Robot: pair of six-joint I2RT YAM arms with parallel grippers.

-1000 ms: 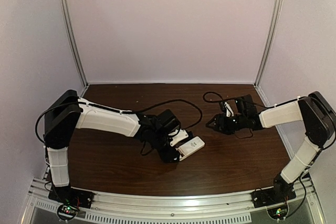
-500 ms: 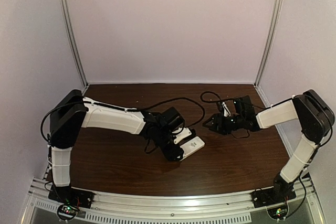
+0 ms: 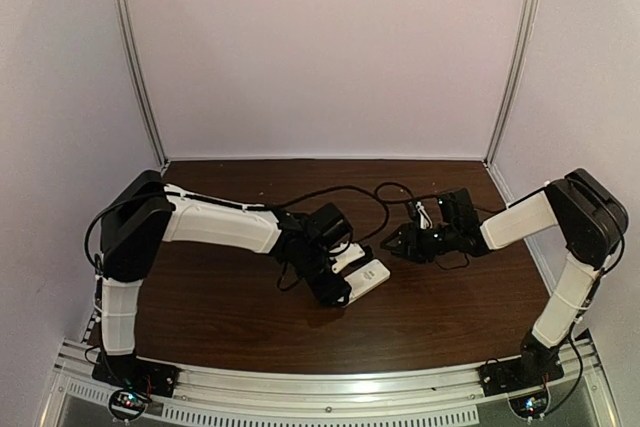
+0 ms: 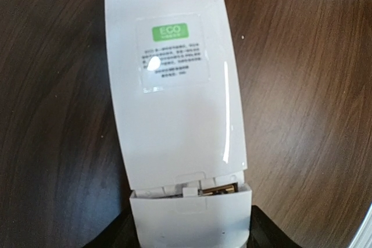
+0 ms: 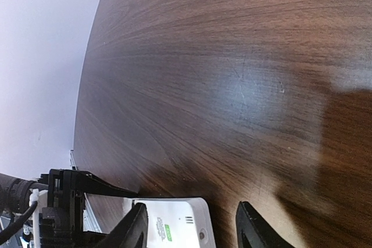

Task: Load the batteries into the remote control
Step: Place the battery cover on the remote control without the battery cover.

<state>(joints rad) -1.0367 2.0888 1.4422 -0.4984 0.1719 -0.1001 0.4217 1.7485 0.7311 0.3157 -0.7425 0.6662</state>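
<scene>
— Checking the left gripper (image 3: pixel 333 289) first: what is between its fingers?

— You have the slim white rectangular plastic remote control (image 4: pixel 174 103) there. It lies back-up on the dark brown wooden table (image 4: pixel 302 85). Its near end is between your two black fingers (image 4: pixel 264 230), and the rest reaches out past the fingertips. The fingers sit against both sides of that end, easing open.

— And the back of it?

— A small white plastic cover (image 4: pixel 189 219) sits right between your fingertips, stepped slightly off the body. In the narrow gap just beyond it you can see something brassy (image 4: pixel 220 189), too small to make out. Farther out from the fingers is a clear label with a green patch (image 4: pixel 170 32).

— What about the right gripper (image 3: pixel 390 245)?

— Your right fingers (image 5: pixel 136 230) stand apart, with nothing gripped. Through the space between them you see bare table and the remote control's slotted far end, which lies closer to one finger than the other. From above, the fingertips are near that end. I cannot tell whether they touch it.
</scene>
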